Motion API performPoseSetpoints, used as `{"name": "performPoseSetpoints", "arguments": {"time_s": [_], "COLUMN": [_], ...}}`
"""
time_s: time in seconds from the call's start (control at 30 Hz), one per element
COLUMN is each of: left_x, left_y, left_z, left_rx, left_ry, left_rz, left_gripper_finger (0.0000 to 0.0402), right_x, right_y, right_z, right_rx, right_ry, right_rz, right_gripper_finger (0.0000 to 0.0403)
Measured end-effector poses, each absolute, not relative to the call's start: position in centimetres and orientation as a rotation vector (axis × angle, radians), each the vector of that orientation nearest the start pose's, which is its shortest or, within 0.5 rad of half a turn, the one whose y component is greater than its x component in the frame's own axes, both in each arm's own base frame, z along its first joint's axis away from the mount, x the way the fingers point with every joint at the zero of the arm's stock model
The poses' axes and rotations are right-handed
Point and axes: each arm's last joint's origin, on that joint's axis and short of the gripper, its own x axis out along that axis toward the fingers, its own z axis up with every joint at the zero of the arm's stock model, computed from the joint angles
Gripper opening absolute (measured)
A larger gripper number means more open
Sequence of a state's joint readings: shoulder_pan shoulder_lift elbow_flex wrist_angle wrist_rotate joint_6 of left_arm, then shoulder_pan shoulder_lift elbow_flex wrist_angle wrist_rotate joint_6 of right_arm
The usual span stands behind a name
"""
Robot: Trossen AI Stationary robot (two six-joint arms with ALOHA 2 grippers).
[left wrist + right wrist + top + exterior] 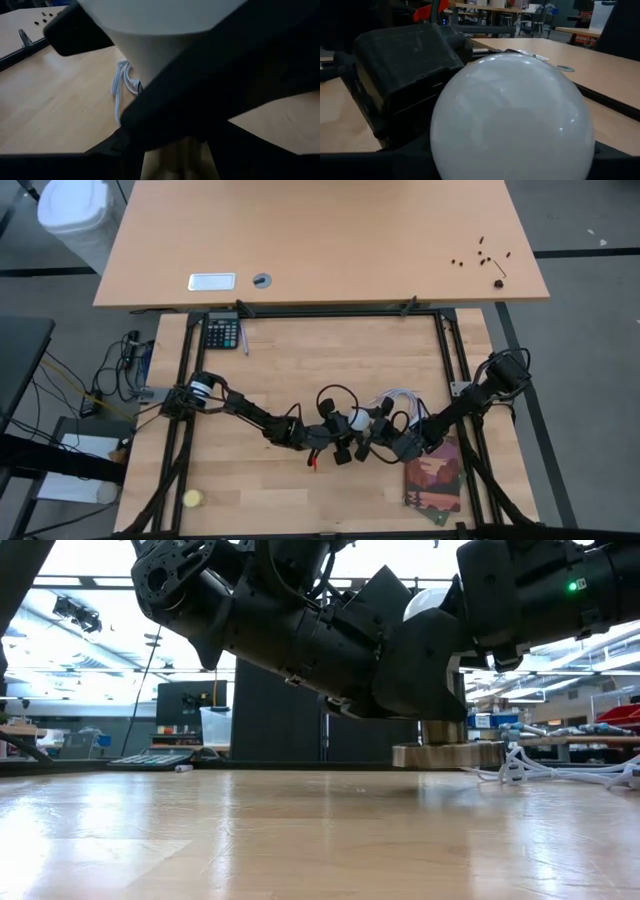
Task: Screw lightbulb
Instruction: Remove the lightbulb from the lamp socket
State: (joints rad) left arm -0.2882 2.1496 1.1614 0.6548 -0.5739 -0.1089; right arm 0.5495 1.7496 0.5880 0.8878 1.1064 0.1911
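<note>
Lightbulb (512, 117) fills view, dark arm (405, 75) prob. touching it.

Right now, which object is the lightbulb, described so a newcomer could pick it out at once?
Start at the light wooden table and go to its middle, where the two dark arms meet. Between the left gripper and the right gripper sits the lightbulb, beside a bundle of white cables. It is the only round, frosted white thing there, unlike the yellow ball at the table's near-left corner.

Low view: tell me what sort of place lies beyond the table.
Probably a robotics lab or workshop: ceiling lights over an open hall, a dark cabinet behind, and workbenches with gear at the right.
</note>
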Motion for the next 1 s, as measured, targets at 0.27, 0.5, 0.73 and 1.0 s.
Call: {"name": "performPoseSetpoints", "arguments": {"time_s": [0.27,0.5,0.73,1.0], "left_x": [42.3,42.3,42.3,42.2], "left_y": [-11.0,-11.1,-11.5,-11.8], "left_z": [12.3,12.3,12.1,12.0], "left_rx": [0.032,0.047,0.079,0.111], "left_ry": [0.288,0.295,0.318,0.333], "left_rz": [0.294,0.255,0.128,0.015], "left_gripper_finger": [0.0190,0.0190,0.0190,0.0190], "right_x": [26.6,26.3,26.4,26.2], "right_y": [13.6,14.1,14.6,14.8], "right_z": [14.0,14.0,13.8,13.4], "right_rx": [-0.025,-0.091,-0.100,-0.089], "right_ry": [0.137,0.156,0.196,0.239], "right_rz": [-0.552,-0.519,-0.323,-0.186], "right_gripper_finger": [0.0238,0.0237,0.0234,0.0200]}}
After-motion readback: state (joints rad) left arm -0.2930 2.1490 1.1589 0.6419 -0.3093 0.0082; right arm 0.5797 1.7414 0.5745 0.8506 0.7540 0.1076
